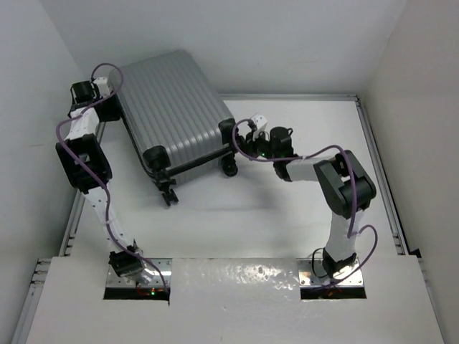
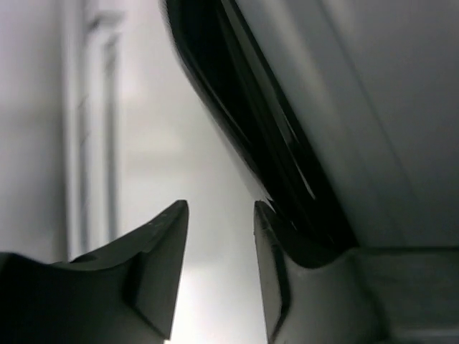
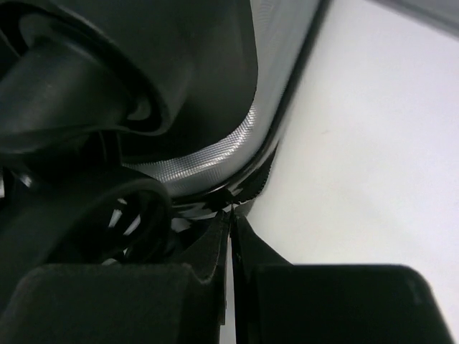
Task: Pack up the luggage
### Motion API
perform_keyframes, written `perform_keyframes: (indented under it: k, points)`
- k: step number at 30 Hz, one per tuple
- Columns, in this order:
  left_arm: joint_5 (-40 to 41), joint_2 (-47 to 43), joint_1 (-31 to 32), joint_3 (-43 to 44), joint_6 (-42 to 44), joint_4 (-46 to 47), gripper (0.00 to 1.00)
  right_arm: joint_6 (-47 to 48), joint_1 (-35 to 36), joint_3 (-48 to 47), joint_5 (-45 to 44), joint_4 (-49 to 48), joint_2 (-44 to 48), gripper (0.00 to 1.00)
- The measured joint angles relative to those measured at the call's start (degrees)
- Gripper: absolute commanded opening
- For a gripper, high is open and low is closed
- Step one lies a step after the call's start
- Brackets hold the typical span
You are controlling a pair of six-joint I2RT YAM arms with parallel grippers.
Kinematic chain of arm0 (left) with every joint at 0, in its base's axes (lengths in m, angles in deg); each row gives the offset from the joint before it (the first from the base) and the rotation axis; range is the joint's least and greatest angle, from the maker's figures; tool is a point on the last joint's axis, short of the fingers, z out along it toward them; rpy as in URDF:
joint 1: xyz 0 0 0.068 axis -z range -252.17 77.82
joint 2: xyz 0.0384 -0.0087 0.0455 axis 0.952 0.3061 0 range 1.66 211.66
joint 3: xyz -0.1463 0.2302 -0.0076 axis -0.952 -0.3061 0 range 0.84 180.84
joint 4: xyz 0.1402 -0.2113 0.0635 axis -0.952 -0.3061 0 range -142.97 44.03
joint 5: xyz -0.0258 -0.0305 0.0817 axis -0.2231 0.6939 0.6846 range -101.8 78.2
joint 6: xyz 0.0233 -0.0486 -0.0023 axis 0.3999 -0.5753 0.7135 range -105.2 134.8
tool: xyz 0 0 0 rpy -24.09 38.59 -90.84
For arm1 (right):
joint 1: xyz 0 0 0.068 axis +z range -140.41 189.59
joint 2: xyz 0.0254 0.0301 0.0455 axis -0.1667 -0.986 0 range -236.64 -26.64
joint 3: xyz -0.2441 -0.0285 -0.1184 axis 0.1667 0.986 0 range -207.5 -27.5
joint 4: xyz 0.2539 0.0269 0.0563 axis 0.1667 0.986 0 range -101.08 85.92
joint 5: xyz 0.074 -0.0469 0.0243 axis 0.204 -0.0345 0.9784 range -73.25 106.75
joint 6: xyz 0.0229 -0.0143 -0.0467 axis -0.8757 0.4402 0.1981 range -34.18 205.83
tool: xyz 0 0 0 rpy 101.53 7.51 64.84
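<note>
One luggage [image 1: 172, 107] flat, long axis far-left to near-right, wheels [image 1: 229, 168] nearward.

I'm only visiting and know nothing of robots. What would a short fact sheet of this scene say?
luggage: closed, lying flat, skewed on the table
left gripper: open, holding nothing, at the luggage's far left corner
right gripper: shut, tips at the dark seam beside a wheel
</note>
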Motion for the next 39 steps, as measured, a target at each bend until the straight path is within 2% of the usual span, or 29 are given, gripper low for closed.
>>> perform_keyframes:
  k: [5, 8, 13, 15, 18, 19, 21, 24, 26, 29, 31, 33, 38, 39]
  points:
    - [-10.8, -0.07, 1.88, -4.04, 4.98, 9.2, 0.51, -3.26, 5.55, 8.7, -1.88, -2.25, 6.08, 0.0]
    - [-17.73, 0.61, 3.45, -2.36, 6.01, 11.21, 0.56, -4.81, 7.19, 10.27, -0.87, -2.36, 6.69, 0.0]
    - [-23.52, -1.44, 5.33, -1.95, 8.92, 14.08, 0.61, -6.38, 7.69, 10.29, 2.08, -1.38, 6.69, 0.0]
    - [-23.98, -3.1, 4.94, -2.51, 4.94, 15.47, 0.61, -7.5, 7.65, 10.25, 2.25, -1.44, 6.58, 0.0]
    - [-25.27, -5.92, 3.04, -2.36, -7.28, 20.5, 0.53, -11.34, 7.08, 10.27, 3.5, -3.82, 5.38, 0.0]
    - [-25.14, -7.1, 2.4, -1.64, -9.97, 20.37, 0.48, -13.07, 6.64, 10.43, 4.22, -5.38, 4.74, 0.0]
    - [-21.77, -9.31, 1.97, 2.32, -11.3, 16.37, 0.46, -15.65, 6.16, 11.08, 4.76, -8.13, 3.89, 0.0]
    - [-12.72, -16.63, 4.09, 4.9, -5.11, 8.39, 0.45, -17.0, 5.81, 11.78, 3.93, -9.44, 4.02, 0.0]
    - [-6.84, -26.27, 9.38, 0.11, 0.7, 4.98, 0.46, -17.22, 5.84, 11.89, 3.26, -8.94, 4.52, 0.0]
    - [-2.54, -40.85, 21.66, -11.61, 6.99, 3.5, 0.47, -17.11, 5.73, 11.89, 2.08, -6.88, 5.75, 0.0]
    - [-1.16, -45.99, 30.51, -17.31, 10.51, 1.81, 0.5, -16.57, 5.42, 11.82, 0.63, -5.07, 6.88, 0.0]
    - [0.63, -48.09, 36.09, -22.53, 13.62, 0.17, 0.5, -15.45, 4.39, 11.21, -0.55, -2.45, 8.17, 0.0]
    - [5.11, -44.87, 37.81, -33.57, 17.51, -2.16, 0.5, -12.44, 1.29, 9.38, -0.15, 1.62, 9.33, 0.0]
    - [5.11, -43.98, 37.73, -34.82, 17.86, -0.09, 0.5, -11.5, 1.07, 8.39, 0.13, 2.95, 9.14, 0.0]
